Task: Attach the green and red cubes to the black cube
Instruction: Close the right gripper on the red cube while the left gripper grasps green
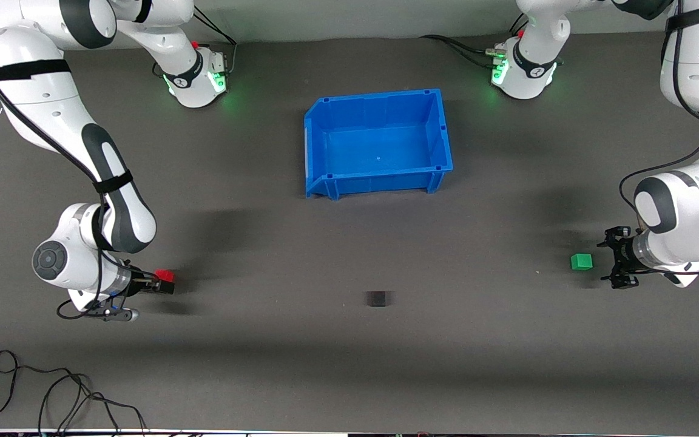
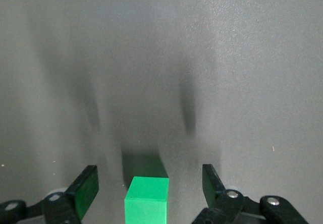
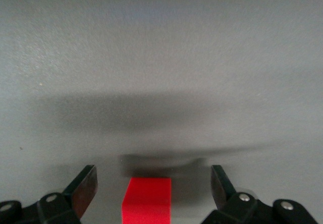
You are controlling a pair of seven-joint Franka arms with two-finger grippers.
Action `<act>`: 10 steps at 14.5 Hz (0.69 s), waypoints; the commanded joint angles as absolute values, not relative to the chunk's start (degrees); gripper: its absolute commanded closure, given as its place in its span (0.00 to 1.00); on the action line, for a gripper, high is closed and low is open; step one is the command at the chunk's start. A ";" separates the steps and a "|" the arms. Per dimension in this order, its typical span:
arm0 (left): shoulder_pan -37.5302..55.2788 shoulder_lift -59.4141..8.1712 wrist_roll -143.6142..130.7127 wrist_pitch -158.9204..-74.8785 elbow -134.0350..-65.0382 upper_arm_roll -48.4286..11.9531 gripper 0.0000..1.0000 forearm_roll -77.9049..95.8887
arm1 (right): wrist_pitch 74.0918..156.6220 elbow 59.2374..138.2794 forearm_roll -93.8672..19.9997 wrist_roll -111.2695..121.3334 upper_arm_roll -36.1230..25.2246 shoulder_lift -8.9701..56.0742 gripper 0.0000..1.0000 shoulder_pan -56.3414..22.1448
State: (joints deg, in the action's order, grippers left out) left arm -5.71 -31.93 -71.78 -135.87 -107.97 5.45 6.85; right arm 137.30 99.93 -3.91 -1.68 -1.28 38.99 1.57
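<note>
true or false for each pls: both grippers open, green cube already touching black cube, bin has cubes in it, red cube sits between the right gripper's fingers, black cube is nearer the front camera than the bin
1. Both grippers are open: true. The left gripper and the right gripper each show spread fingers.
2. The green cube touches the black cube: false. They lie well apart on the mat.
3. The blue bin holds cubes: false. Nothing shows inside it.
4. The red cube sits between the right gripper's fingers: false. It lies on the mat below the open fingertips.
5. The black cube is nearer the front camera than the bin: true.
</note>
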 commanded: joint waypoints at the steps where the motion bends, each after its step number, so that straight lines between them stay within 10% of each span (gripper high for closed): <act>1: -5.36 -32.96 -73.12 -135.88 -106.96 5.10 0.08 7.65 | 136.76 98.79 -5.36 -1.58 -1.14 40.34 0.00 1.50; 7: -3.34 -34.45 -74.53 -137.64 -107.67 5.01 0.11 7.73 | 133.52 99.31 -5.45 -2.90 -1.05 39.82 0.00 0.97; 10: -3.25 -34.45 -74.36 -137.72 -107.67 5.01 0.54 7.21 | 132.89 100.02 -5.45 -2.55 -1.14 39.20 0.13 1.49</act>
State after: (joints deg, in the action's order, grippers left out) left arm -3.81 -34.60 -73.62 -137.46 -107.90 4.63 7.27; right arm 133.91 99.78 -4.55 -2.12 -1.09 40.07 1.31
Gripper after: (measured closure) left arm 0.172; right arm 0.022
